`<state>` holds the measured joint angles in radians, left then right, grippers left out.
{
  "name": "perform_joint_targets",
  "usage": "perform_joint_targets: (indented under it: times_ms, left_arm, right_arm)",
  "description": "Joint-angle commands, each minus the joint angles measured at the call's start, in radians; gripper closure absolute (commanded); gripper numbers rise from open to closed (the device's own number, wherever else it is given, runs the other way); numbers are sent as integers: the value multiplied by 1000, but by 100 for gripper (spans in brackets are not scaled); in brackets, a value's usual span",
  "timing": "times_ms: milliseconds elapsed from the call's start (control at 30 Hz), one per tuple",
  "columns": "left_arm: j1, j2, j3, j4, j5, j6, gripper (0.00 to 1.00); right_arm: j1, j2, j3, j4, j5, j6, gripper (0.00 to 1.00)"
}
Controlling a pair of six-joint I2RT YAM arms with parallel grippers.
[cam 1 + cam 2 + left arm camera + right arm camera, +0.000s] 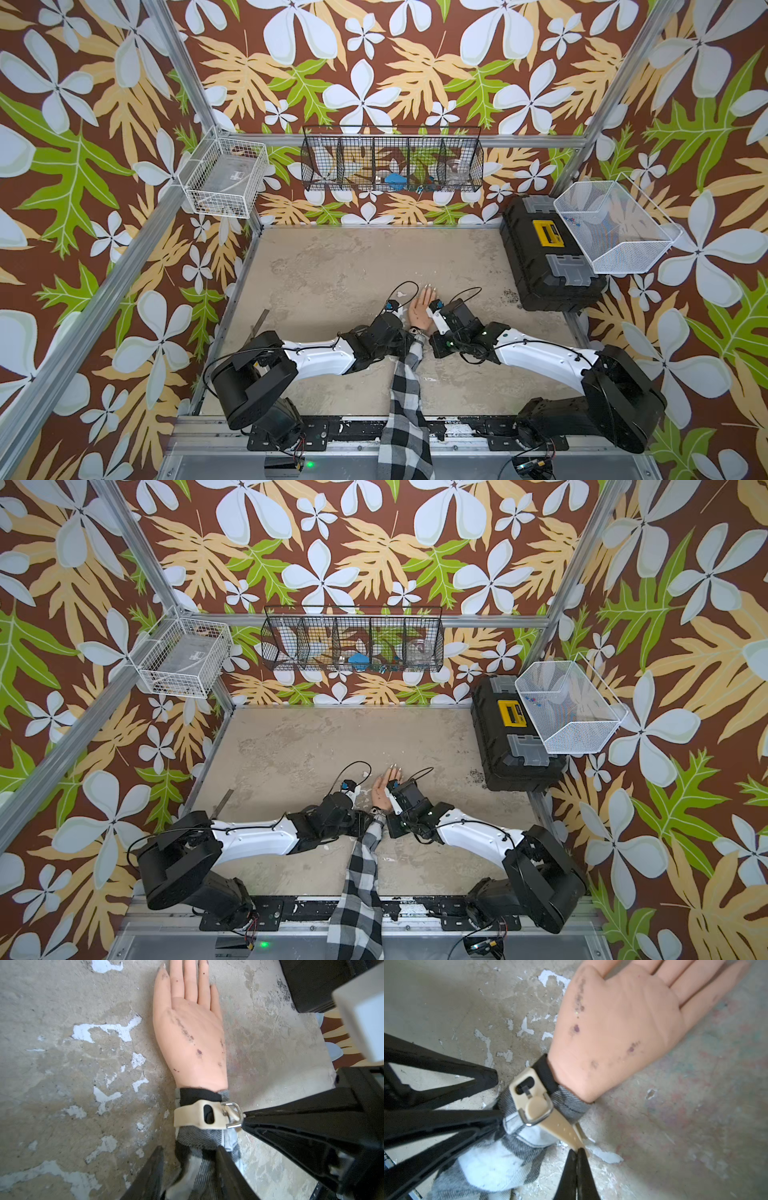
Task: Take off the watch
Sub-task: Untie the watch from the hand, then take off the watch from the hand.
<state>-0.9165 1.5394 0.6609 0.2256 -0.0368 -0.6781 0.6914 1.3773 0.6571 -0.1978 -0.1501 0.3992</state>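
Left hand [189, 1148] straddling the checked sleeve [199, 1138] just behind the watch [535, 1105], seemingly clamping it to steady the arm. Watch sitting on the mannequin wrist [201, 1082] over the cuff. Its buckle [232, 1114] is facing up, and the strap is lying crosswise to the forearm. The free tail [562, 1128] is pointing at the right hand [578, 1152], which is pinching it. Unbuckling looks under way. Next move: drawing the tail clear along the strap's line.
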Motion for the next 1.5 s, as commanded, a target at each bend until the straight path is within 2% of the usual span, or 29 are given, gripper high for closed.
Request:
perform_joint_targets:
  times_ms: [0,400,467,533,733,1233,1467]
  left_arm:
    - [0,6,0,-37,6,4,57]
    - [-1,3,4,-41,6,8,57]
    - [-1,1,4,-41,5,8,57]
    - [0,2,3,-40,6,8,57]
    - [-1,-1,3,-43,9,7,57]
    - [0,-2,11,-37,14,5,58]
    - [0,-2,9,-35,15,4,58]
  right_arm:
    - [1,-13,-11,-55,33,33,100]
    - [0,-55,-40,-16,28,113,100]
    - [0,-48,-36,-2,27,121,94]
    - [0,-39,-31,10,23,125,92]
    - [0,-3,-5,26,15,127,74]
    - [0,37,10,-43,137,165,74]
    - [0,37,-8,-38,145,199,73]
